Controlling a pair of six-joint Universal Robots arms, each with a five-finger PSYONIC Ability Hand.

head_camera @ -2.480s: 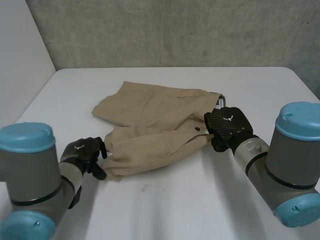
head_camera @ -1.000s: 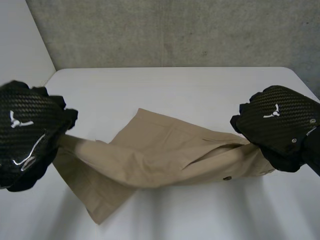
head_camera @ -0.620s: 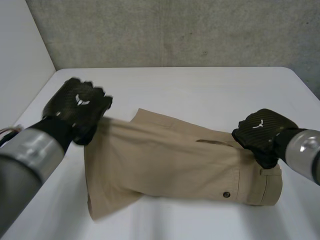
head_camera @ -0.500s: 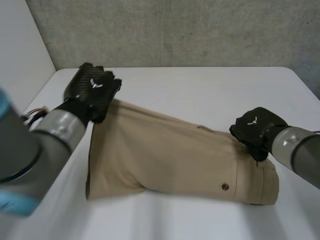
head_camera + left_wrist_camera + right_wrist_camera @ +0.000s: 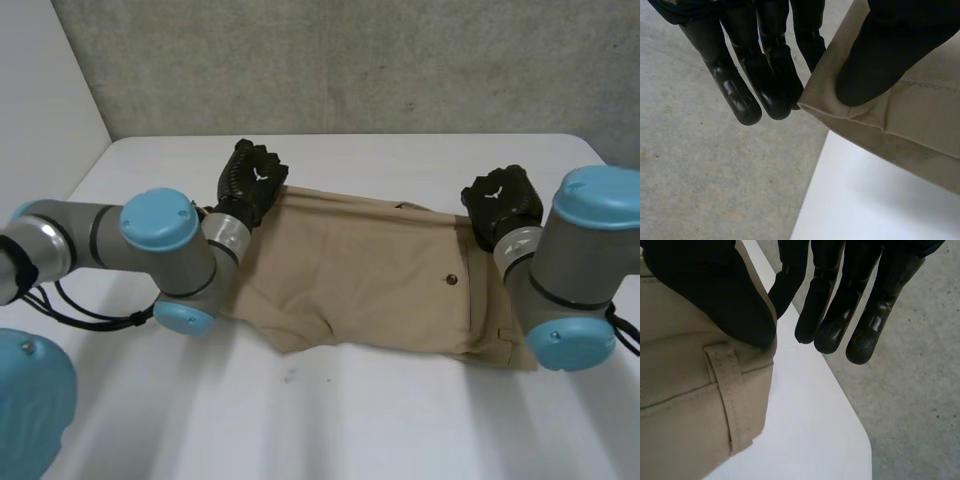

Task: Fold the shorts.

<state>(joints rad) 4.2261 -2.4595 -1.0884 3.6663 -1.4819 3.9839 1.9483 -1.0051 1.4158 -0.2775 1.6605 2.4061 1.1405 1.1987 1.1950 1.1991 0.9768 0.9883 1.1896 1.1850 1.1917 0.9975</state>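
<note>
- The beige shorts (image 5: 380, 270) have their far edge held up off the white bench (image 5: 400, 430) between the two arms. The waistband is toward the right arm and the leg hem toward the left arm.
- The left robot hand (image 5: 252, 182) is at the far hem corner. In its wrist view the thumb (image 5: 875, 55) presses this corner against straight fingers (image 5: 767, 75), so it is clamped on the cloth.
- The right robot hand (image 5: 503, 200) is at the far waistband corner, beside a belt loop (image 5: 727, 390). The band's edge runs between its thumb and the nearest finger, which I read as a pinch, perhaps a light one.
- I judge the cloth to be light, soft and limp, neither fragile nor slippery, so it will sag between two holds.
- The stitched hem and the waistband look thicker and stiffer. Their corners seem the best places to take hold.
- The near hem corner is hidden behind the left arm, and the near waistband end behind the right arm.
- I cannot tell how many layers lie underneath, or whether they lie even.
</note>
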